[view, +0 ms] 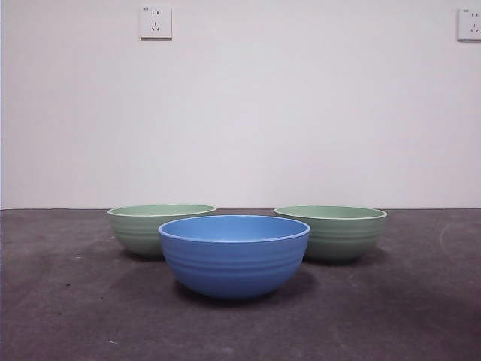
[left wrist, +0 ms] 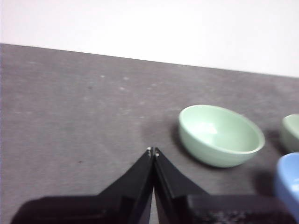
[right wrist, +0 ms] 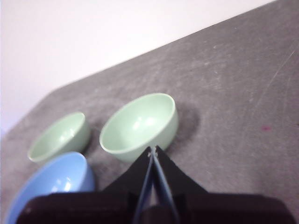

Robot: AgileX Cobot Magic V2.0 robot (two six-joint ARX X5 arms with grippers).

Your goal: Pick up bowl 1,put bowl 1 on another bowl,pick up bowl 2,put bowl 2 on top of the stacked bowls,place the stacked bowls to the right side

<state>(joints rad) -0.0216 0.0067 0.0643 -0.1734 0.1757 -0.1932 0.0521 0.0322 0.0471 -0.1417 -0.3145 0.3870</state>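
The blue ribbed bowl (view: 234,256) stands at the front middle of the table, on its own. Behind it stand two pale green bowls, apart from each other: one at the left (view: 146,227), one at the right (view: 338,232). No arm shows in the front view. My left gripper (left wrist: 153,151) hovers shut and empty, short of the left green bowl (left wrist: 219,135), with the blue bowl (left wrist: 289,184) at the picture's edge. Just before the right green bowl (right wrist: 140,125) my right gripper (right wrist: 153,150) is shut and empty; the other green bowl (right wrist: 60,136) and blue bowl (right wrist: 51,179) lie to the left.
The dark grey table mat (view: 68,316) runs back to a white wall. Two wall sockets (view: 155,22) (view: 469,25) sit high on the wall. Bare mat lies to both sides of the bowls.
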